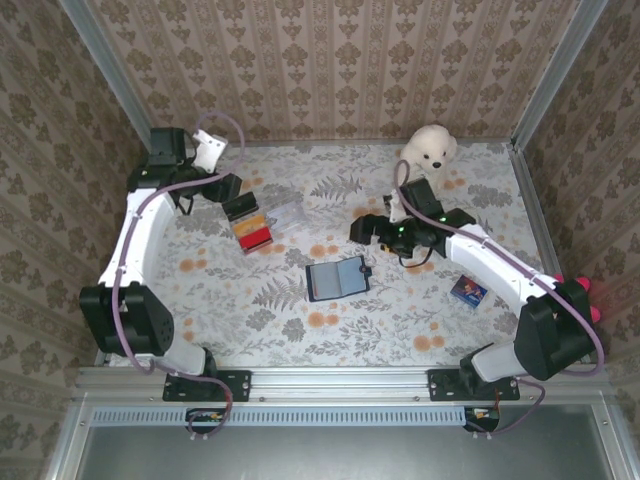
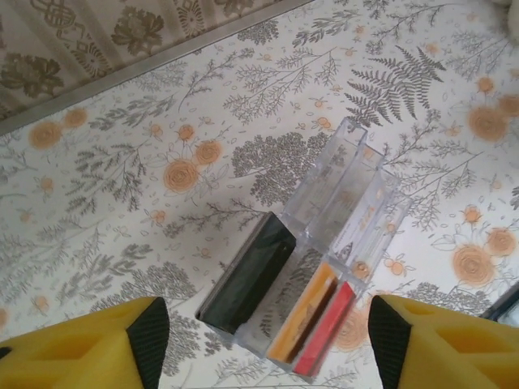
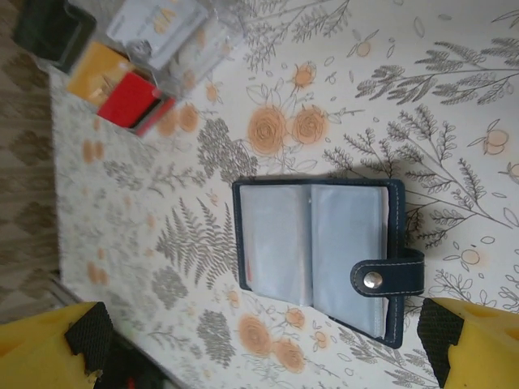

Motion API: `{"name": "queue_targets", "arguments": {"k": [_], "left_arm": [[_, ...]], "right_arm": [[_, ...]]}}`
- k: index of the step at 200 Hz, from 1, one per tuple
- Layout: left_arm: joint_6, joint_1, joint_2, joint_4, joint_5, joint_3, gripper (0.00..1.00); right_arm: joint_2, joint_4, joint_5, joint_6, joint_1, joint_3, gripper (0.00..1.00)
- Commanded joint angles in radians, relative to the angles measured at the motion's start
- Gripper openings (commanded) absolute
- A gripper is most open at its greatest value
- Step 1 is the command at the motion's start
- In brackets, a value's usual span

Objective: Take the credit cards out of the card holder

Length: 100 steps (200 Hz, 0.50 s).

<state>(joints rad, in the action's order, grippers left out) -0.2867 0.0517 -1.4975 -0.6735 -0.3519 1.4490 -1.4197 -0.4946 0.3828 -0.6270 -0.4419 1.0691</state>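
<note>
The floral worktop (image 1: 300,330) is mostly bare. The two arms reach in from the near edge and leave the middle clear.

The left end effector (image 2: 268,340) hangs well above the clear plastic box (image 2: 340,178) at the far left. Its fingers (image 2: 150,336) are spread wide and grip nothing. I take that as a release pose, since the cards below stand on their own. The right end effector (image 3: 263,340) is also spread wide and empty, hovering a little beyond the card holder (image 3: 312,251), probably so it is ready to steady it if needed.

A white plush toy (image 1: 430,148) sits against the back wall, well out of the way.

The card holder lies flat and open near the centre. Its grey pockets face up and look empty, though a thin red sliver at one pocket edge is too small to identify.

The black card (image 2: 247,279), the orange card (image 2: 302,312) and the red card (image 2: 326,328) stand on edge in the box's slots, so I'd guess the job is nearly done.

A small blue packet (image 1: 468,291) lies alone by the right arm. The clasp tab (image 3: 388,277) hangs unfastened.
</note>
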Motion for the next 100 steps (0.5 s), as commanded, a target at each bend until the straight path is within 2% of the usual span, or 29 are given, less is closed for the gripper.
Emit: {"name": "queue_targets", "arguments": {"k": [1, 6, 10, 35, 50, 62, 87, 100], "left_arm": [[0.191, 0.007, 0.073, 0.092, -0.002, -0.098, 0.83], [0.205, 0.007, 0.091, 0.108, -0.002, -0.122, 0.97], [0.215, 0.008, 0.106, 0.12, -0.001, -0.142, 1.0], [0.282, 0.005, 0.187, 0.179, 0.019, -0.236, 1.0], [0.322, 0.006, 0.234, 0.204, 0.042, -0.286, 1.0], [0.366, 0.017, 0.268, 0.205, 0.133, -0.319, 1.0], [0.39, 0.059, 0.319, 0.193, 0.246, -0.371, 1.0], [0.459, 0.071, 0.333, 0.18, 0.316, -0.386, 1.0]], "right_arm": [[-0.002, -0.082, -0.191, 0.035, -0.085, 0.007, 0.98], [-0.013, -0.086, -0.202, 0.042, -0.105, 0.011, 0.96], [-0.024, -0.09, -0.213, 0.05, -0.122, 0.017, 0.95], [-0.103, -0.171, -0.369, 0.089, -0.255, 0.085, 0.93], [-0.156, -0.196, -0.41, 0.093, -0.309, 0.116, 0.93], [-0.2, -0.206, -0.433, 0.088, -0.345, 0.139, 0.93], [-0.306, -0.248, -0.462, 0.093, -0.405, 0.216, 0.92], [-0.373, -0.282, -0.462, 0.105, -0.428, 0.27, 0.91]]}}
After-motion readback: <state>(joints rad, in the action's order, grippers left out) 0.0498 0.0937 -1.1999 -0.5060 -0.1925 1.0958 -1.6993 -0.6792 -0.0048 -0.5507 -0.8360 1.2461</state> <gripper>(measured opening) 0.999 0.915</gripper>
